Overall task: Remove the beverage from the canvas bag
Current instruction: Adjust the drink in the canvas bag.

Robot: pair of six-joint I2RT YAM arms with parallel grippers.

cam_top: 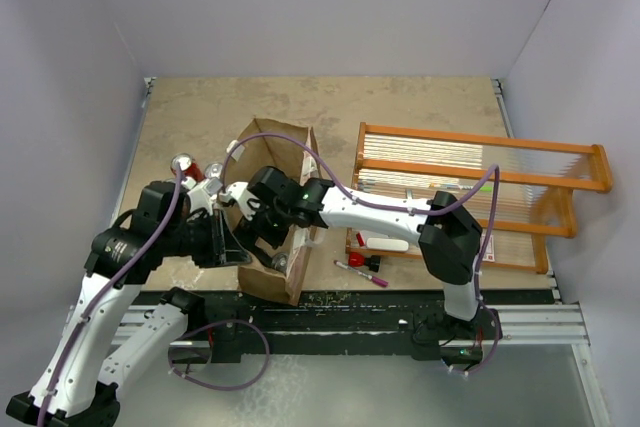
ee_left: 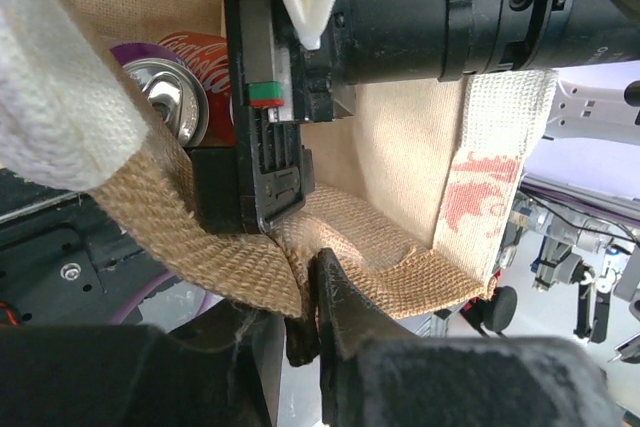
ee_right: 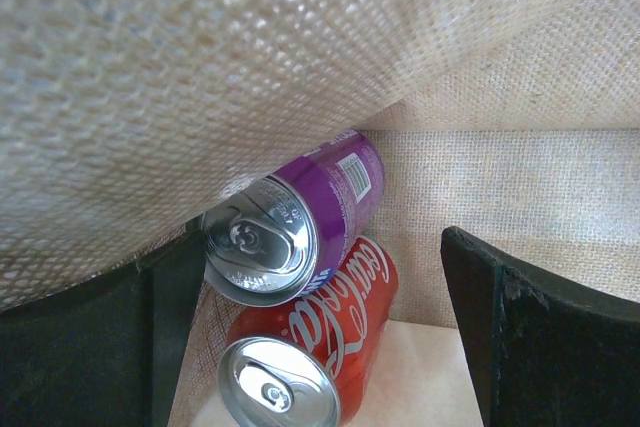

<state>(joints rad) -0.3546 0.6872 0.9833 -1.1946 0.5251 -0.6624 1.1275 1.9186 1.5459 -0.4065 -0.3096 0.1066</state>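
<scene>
The tan canvas bag (cam_top: 283, 142) stands on the table with its mouth facing up. My left gripper (cam_top: 226, 243) is shut on the bag's woven rim (ee_left: 250, 287), pinching it at the mouth's left side (ee_left: 312, 299). My right gripper (cam_top: 264, 225) is open and reaches inside the bag (ee_right: 500, 177). In the right wrist view its two black fingers (ee_right: 540, 337) stand wide apart around two cans, touching neither. A purple can (ee_right: 310, 212) rests on a red Coca-Cola can (ee_right: 320, 342). Both cans also show in the left wrist view (ee_left: 185, 72).
Another can (cam_top: 183, 162) stands outside the bag at its left. An orange wooden-framed rack (cam_top: 480, 192) lies to the right, with a white object (cam_top: 386, 243) and markers (cam_top: 362, 271) at its near side. Walls close in the table.
</scene>
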